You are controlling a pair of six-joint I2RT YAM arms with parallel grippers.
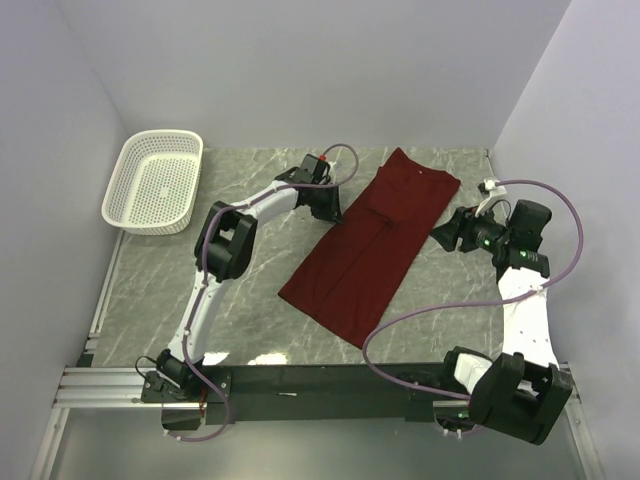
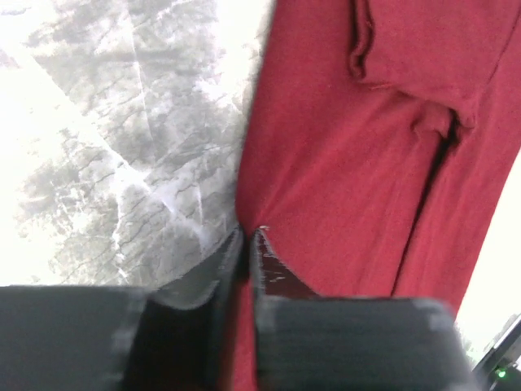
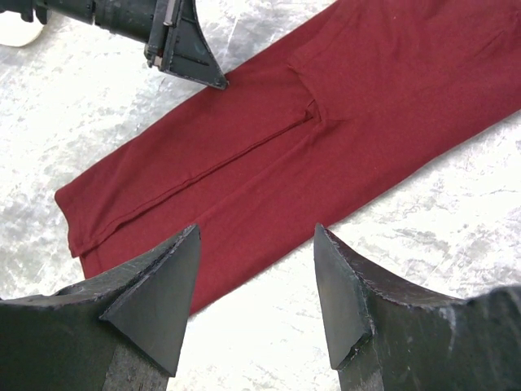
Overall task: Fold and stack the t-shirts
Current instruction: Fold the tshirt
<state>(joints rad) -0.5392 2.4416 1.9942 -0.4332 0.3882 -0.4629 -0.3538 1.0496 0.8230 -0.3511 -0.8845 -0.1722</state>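
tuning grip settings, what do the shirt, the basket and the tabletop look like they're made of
The t-shirt looks like soft matte knit cloth, perhaps cotton jersey: it creases and shows stitched hems. The basket looks like white moulded plastic, going by its regular perforations. The tabletop has a glossy grey veined marble look with glare; it may be stone or a printed laminate.

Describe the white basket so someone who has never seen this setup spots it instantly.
Look at the grey marble table. In its far left corner sits the basket. It is the only white, perforated plastic tub, unlike the flat maroon t-shirt lying mid-table.
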